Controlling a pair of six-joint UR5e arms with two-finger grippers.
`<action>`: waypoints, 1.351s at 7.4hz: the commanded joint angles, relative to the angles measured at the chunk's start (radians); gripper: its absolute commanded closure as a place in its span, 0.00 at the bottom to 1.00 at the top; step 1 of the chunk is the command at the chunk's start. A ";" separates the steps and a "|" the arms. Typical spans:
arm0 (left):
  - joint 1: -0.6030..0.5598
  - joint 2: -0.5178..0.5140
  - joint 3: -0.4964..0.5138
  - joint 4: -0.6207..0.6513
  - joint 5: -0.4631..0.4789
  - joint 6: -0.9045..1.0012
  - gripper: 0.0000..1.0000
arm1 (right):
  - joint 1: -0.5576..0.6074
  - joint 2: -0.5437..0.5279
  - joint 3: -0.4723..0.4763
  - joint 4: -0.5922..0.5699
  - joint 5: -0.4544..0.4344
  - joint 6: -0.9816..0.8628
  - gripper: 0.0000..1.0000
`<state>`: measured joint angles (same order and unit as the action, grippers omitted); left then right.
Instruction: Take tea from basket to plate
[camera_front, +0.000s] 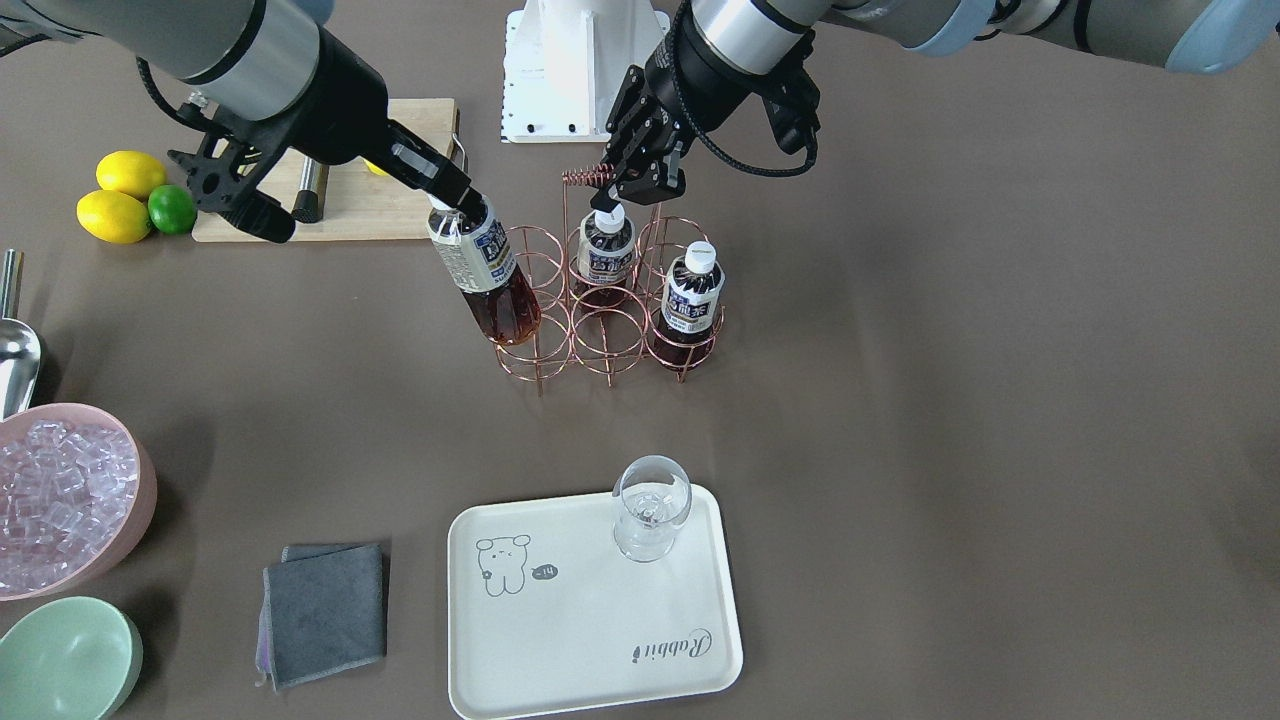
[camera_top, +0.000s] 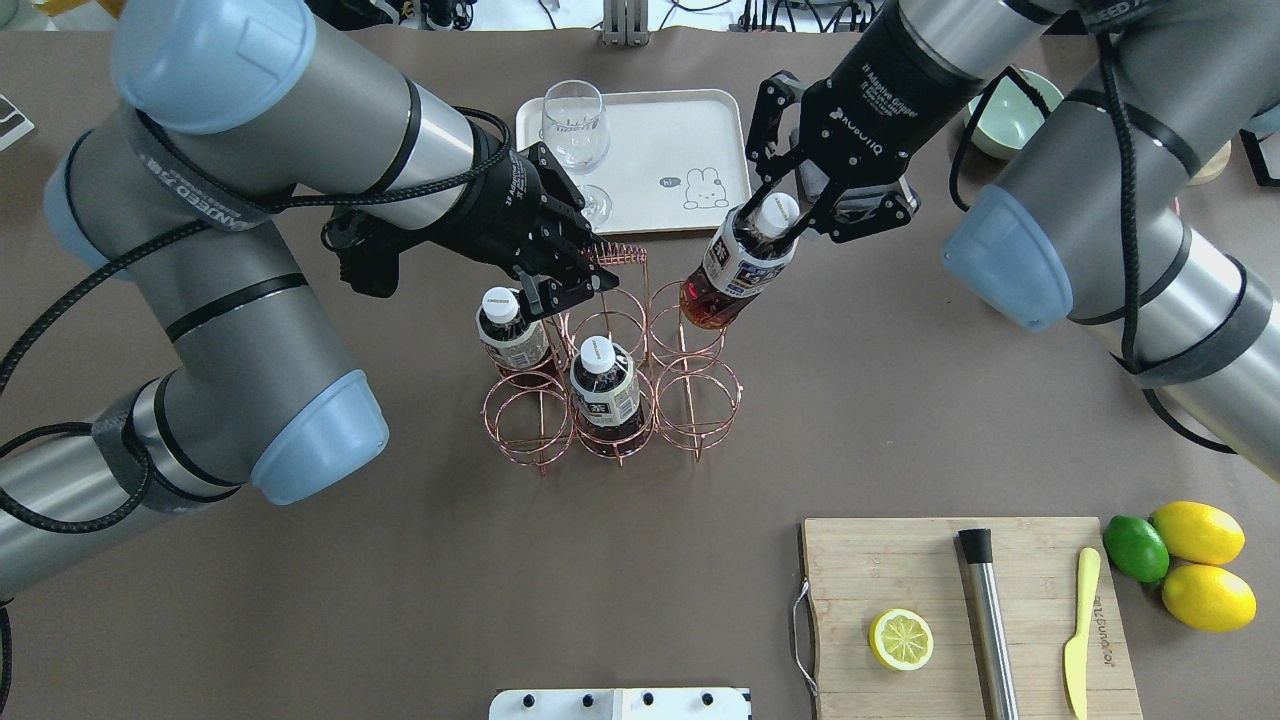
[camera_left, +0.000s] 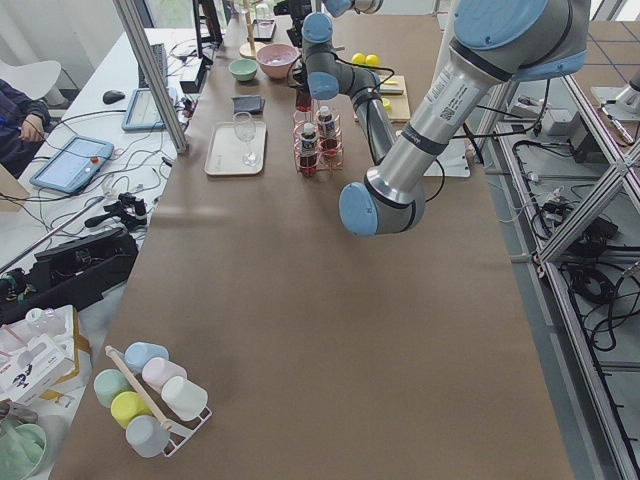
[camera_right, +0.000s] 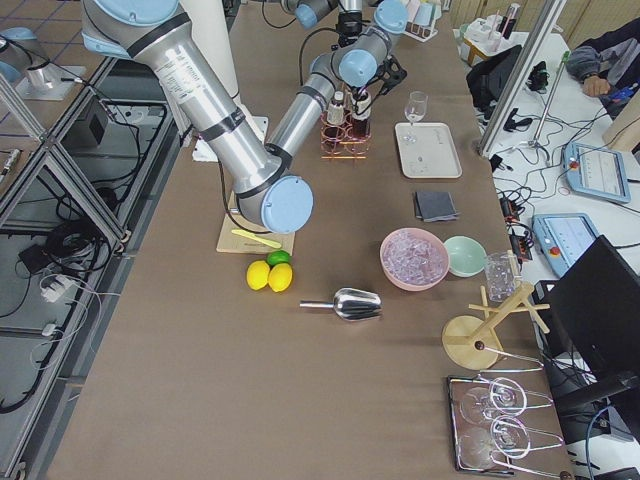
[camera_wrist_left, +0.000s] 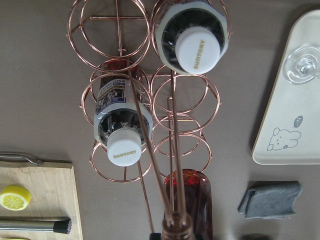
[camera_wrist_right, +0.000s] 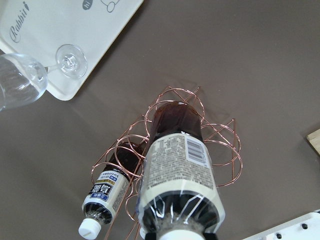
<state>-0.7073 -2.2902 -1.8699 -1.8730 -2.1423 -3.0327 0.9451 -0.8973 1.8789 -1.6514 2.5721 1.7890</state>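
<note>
My right gripper (camera_front: 455, 200) (camera_top: 778, 215) is shut on the white cap of one tea bottle (camera_front: 485, 275) (camera_top: 735, 270) (camera_wrist_right: 180, 170). It holds the bottle tilted, with the base at the top ring of a corner cell of the copper wire basket (camera_front: 600, 345) (camera_top: 700, 400) (camera_wrist_left: 110, 30). Two more tea bottles (camera_front: 603, 250) (camera_front: 690, 295) stand in the basket. My left gripper (camera_front: 640, 185) (camera_top: 570, 280) is shut on the basket's tall handle at its coiled top. The cream plate (camera_front: 600, 640) (camera_top: 670, 130) lies beyond the basket, away from the robot.
A wine glass (camera_front: 650, 505) stands on the plate's corner. A grey cloth (camera_front: 325, 610), pale green bowl (camera_front: 65, 660), pink bowl of ice (camera_front: 60, 500) and metal scoop (camera_front: 15, 350) lie on my right side. A cutting board (camera_top: 960, 600) with lemons is near the robot.
</note>
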 joint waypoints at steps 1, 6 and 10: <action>-0.011 -0.002 0.000 0.000 -0.001 0.000 1.00 | 0.093 0.005 0.002 -0.016 0.094 -0.003 1.00; -0.044 -0.011 -0.011 0.014 -0.043 -0.001 1.00 | 0.096 0.001 -0.023 -0.016 -0.048 -0.409 1.00; -0.119 -0.018 -0.024 0.026 -0.163 -0.002 1.00 | 0.096 0.156 -0.218 -0.030 -0.165 -0.679 1.00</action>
<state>-0.7835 -2.3072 -1.8875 -1.8500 -2.2367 -3.0342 1.0415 -0.8407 1.7879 -1.6768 2.4464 1.2046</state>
